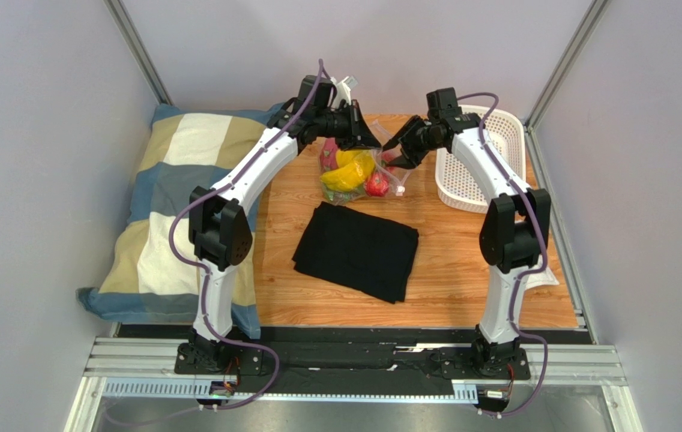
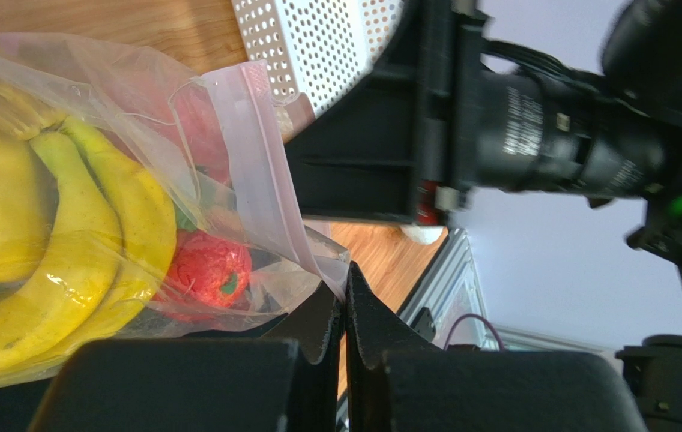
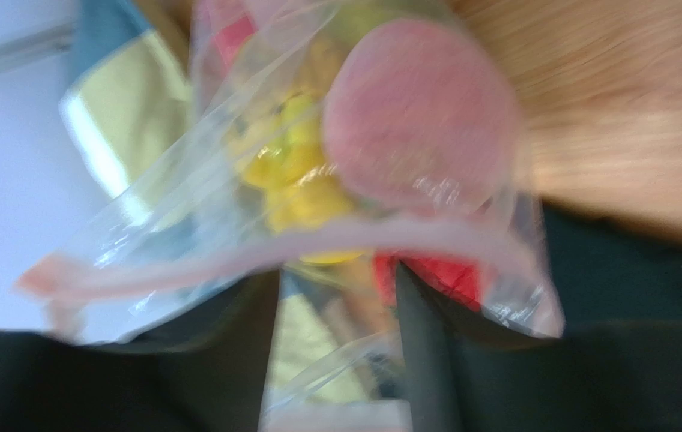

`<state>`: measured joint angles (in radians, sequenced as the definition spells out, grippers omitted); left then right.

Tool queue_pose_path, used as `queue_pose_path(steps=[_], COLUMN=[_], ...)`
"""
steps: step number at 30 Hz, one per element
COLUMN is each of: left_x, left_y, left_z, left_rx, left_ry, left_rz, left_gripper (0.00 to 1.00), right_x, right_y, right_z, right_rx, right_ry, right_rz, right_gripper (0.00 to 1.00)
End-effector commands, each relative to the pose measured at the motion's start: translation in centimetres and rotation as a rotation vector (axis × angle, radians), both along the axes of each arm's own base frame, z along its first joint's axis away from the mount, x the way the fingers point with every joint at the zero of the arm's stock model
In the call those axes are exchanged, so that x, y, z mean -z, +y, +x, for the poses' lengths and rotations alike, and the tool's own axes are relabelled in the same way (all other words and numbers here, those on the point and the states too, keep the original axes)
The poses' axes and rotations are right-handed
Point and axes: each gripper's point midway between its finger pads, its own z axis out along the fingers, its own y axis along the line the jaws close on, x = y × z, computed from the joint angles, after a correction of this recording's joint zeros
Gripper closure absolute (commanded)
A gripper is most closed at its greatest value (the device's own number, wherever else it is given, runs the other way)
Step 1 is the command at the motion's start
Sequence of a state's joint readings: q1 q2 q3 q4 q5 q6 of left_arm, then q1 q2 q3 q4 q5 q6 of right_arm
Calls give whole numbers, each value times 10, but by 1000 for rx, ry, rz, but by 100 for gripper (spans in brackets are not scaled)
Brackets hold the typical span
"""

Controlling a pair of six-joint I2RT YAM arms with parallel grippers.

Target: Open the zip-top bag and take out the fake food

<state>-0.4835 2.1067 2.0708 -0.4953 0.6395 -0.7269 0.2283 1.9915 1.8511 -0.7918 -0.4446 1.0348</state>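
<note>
The zip-top bag (image 1: 360,174) has its zip edge lifted toward the counter's (image 1: 462,261) far side. The left hand (image 2: 345,272) pinches its rim, while the right hand (image 3: 336,301) gapes astride it.

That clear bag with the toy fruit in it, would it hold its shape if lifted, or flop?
Probably floppy: the zip-top bag is thin, wrinkled film that drapes over the bananas. Likely bottom-heavy, sagging where they bunch. Its glossy plastic may slip from a light pinch.
</note>
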Motion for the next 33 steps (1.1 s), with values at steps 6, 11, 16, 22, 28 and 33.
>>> queue_pose_path(steps=[6, 11, 16, 22, 28, 33], left_x=[-33, -30, -7, 4, 20, 26], left_y=[-11, -32, -37, -45, -54, -51], left_z=[-9, -20, -11, 4, 15, 16], left_rx=[26, 65, 42, 18, 21, 19], left_ry=[-55, -47, -3, -1, 29, 19], left_rz=[-68, -71, -45, -58, -73, -48], left_gripper=[100, 100, 100, 100, 100, 100], right_x=[39, 61, 87, 138, 159, 152], right_y=[-10, -13, -32, -42, -40, -33], right_z=[17, 31, 45, 51, 61, 86], right_rx=[-67, 85, 173, 210, 199, 176], right_ry=[-98, -10, -3, 53, 63, -3], right_rz=[-235, -227, -334, -394, -385, -361], right_gripper=[21, 16, 16, 18, 24, 45])
